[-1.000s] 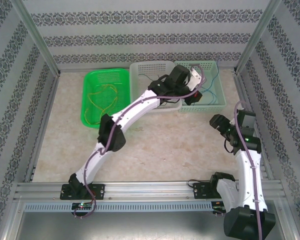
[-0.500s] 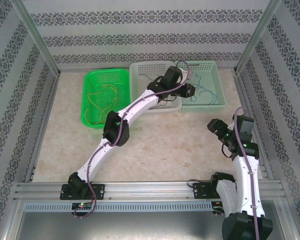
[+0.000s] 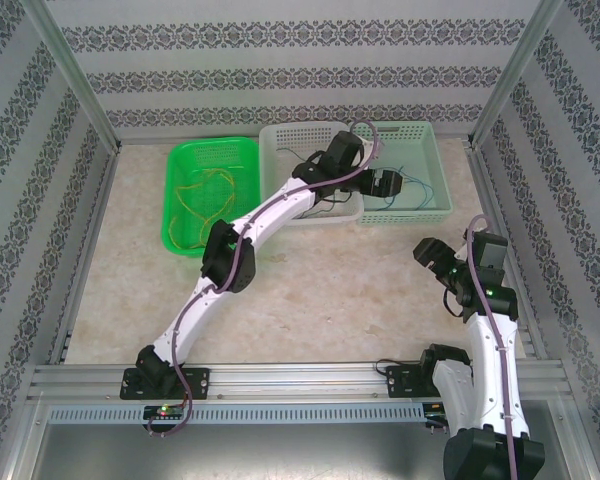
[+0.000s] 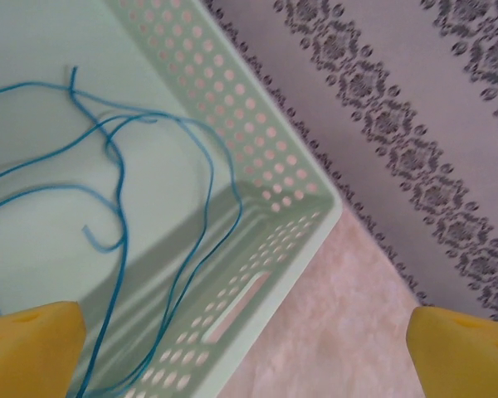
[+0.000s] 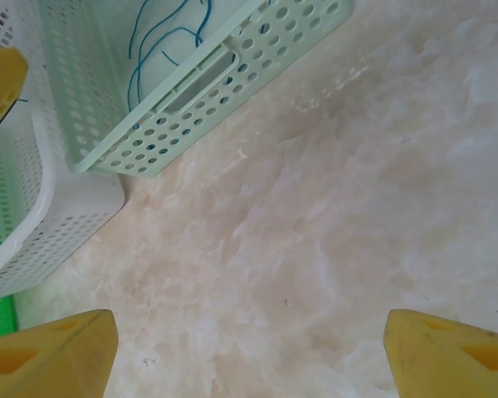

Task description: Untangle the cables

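from above, my left pincer (image 3: pixel 385 186) hangs over the mint basket (image 3: pixel 420 130) at the far right, and my arm hides much of the white basket (image 3: pixel 290 135) beside it. thin yellow cables (image 3: pixel 202 200) lie in the green basket (image 3: pixel 215 142). left wrist: jaws spread wide and empty, blue cables (image 4: pixel 120 207) on the basket floor, cut off at the frame edge. right wrist: right pincer (image 5: pixel 249 347) wide apart, empty, over bare bench (image 5: pixel 340 207).

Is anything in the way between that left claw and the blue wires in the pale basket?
Nothing visible. The left gripper hangs open above the basket, and the blue cables lie loose on its floor right below, uncovered.
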Robot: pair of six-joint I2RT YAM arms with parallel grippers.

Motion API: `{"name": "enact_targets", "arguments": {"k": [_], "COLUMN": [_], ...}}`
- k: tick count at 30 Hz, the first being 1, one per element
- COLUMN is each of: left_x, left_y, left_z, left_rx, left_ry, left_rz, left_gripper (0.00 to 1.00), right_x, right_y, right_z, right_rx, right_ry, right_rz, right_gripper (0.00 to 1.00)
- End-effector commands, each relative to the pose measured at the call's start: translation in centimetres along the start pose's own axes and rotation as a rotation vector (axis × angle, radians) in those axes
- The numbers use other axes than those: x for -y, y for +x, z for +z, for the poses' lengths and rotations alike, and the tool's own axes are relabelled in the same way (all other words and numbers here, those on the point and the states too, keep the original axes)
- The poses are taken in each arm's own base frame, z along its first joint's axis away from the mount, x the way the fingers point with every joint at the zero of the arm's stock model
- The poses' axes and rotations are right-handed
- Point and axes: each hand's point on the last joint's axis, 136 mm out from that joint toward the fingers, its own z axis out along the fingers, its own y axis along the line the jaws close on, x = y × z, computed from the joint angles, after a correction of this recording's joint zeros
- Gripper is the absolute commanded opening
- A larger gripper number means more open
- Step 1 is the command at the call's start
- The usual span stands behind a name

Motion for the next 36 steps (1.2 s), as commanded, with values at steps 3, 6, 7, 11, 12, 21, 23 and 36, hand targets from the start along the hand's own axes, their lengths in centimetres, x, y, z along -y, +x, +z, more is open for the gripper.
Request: {"name": "enact_targets", "arguments": {"k": [3, 6, 7, 11, 12, 21, 23, 36], "left_x": [2.8, 2.9, 2.7, 0.6, -0.6, -11.4, -12.8, -21.2], "left_y": [-3.5, -3.1, -2.7, -0.3, 0.5, 7.8, 9.4, 15.9], "left_z": [-7.8, -11.2, -12.2, -18.0, -19.7, -33.6, -35.6, -42.1], "left_rx": [0.103, 0.150, 0.162, 0.225, 0.243, 0.285, 0.298, 0.414], "left_ry": [-0.096, -0.153, -0.172, -0.340, -0.403, -0.810, -0.862, -1.126], "left_rz": [0.174, 0.254, 0.281, 0.365, 0.367, 0.236, 0.225, 0.189], "left_gripper": [1.00, 1.00, 1.00, 1.00, 1.00, 1.00, 1.00, 1.00], "right_x": [-1.1, -1.4, -1.6, -1.9, -1.6, -1.5, -1.7, -3.6], "right_y": [-2.9, -4.2, -4.6, -6.6, -6.9, -7.0, -6.7, -5.6], "right_z": [-0.8, -0.9, -1.0, -0.6, -0.1, 6.5, 8.2, 14.2], "right_rx": [0.122, 0.198, 0.224, 0.373, 0.412, 0.550, 0.528, 0.494], "right_ry": [-0.017, -0.028, -0.036, -0.052, -0.045, -0.013, -0.003, -0.010], "right_rz": [-0.133, -0.191, -0.204, -0.273, -0.295, -0.510, -0.551, -0.678], "right_gripper": [0.88, 0.91, 0.91, 0.97, 0.98, 0.98, 0.98, 0.98]}}
